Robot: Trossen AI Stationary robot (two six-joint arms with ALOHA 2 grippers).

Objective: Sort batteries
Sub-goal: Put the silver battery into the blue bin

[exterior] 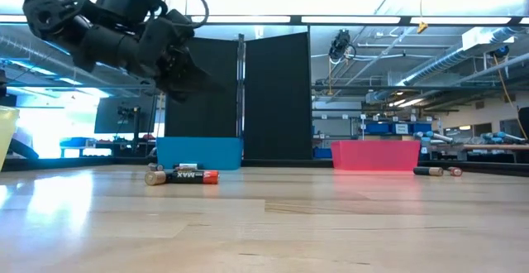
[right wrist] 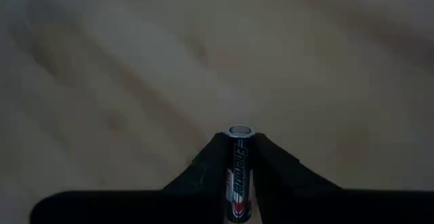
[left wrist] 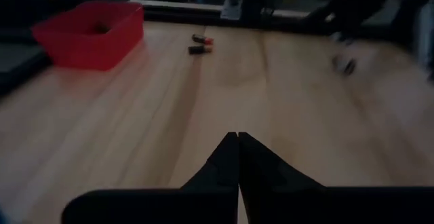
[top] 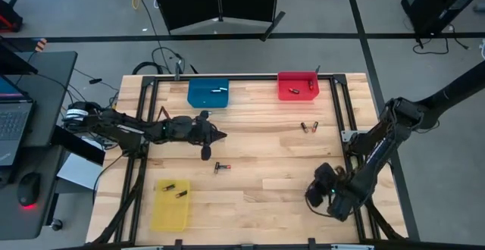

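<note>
Right wrist view: right gripper [right wrist: 239, 142] pinches an Energizer battery [right wrist: 239, 166] lengthwise above the wooden table [top: 258, 204], near its front right; carry it level to the left gripper and hand it over. Left gripper [top: 218, 135], fingers pressed together, hovers mid-table near the blue bin [top: 198, 97]. Workshop behind

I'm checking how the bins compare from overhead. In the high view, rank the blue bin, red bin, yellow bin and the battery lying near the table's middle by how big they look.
1. Yellow bin.
2. Blue bin and red bin: too alike to rank.
3. Battery, far smallest.
</note>
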